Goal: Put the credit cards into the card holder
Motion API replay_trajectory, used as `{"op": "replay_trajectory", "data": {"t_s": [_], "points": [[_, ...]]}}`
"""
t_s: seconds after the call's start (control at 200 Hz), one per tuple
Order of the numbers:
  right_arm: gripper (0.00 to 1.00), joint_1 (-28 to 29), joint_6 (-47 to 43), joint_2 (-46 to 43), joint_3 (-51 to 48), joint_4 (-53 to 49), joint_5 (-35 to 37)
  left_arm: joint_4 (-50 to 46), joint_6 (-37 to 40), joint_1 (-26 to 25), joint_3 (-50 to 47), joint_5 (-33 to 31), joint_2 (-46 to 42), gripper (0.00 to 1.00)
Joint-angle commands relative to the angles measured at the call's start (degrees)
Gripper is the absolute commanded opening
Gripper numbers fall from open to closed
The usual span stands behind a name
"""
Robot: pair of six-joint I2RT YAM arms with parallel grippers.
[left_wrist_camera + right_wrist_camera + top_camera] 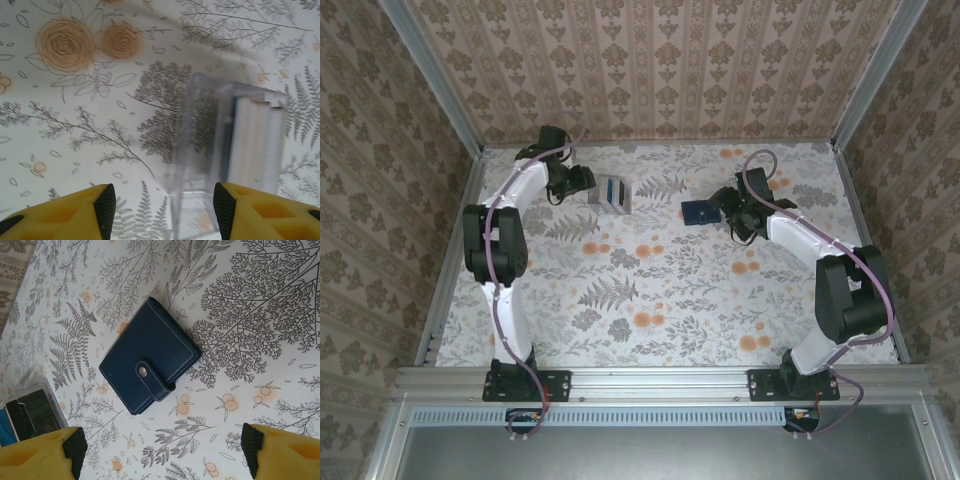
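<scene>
The card holder, a dark navy wallet, lies flat on the flowered cloth with its snap tab fastened; from above the card holder sits right of centre. My right gripper hangs open just short of it, nothing between its fingers; in the top view the right gripper is at the wallet's right edge. The credit cards stand in a clear slotted rack; a dark card and a blue card show in it. My left gripper is open, close to the rack's near end.
The clear rack stands at the back centre-left, beside the left gripper. Patterned walls with metal posts close in the table on three sides. A metal rail carries both arm bases at the near edge.
</scene>
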Motion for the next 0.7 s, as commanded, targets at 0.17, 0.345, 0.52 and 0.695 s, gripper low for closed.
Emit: {"op": "replay_trajectory", "data": {"t_s": [0.17,0.345,0.52,0.695], "points": [[0.84,-0.4,1.2,-0.9,-3.3,5.6,-0.6,-0.9,3.0,0.1,3.4,4.2,5.5,0.56],[0.84,-0.3,0.3,2.1,-0.2,4.6,-2.0,0.0,2.6,-0.6,3.4,5.6,6.7,0.49],[0.81,-0.3,3.2,6.1,2.8,4.0,-2.2,1.2,0.0,-1.8,1.8,5.4,5.5,0.27],[0.78,-0.2,9.3,10.3,5.3,3.8,-2.3,4.1,-1.7,-5.4,-2.8,1.6,1.0,0.25]]}}
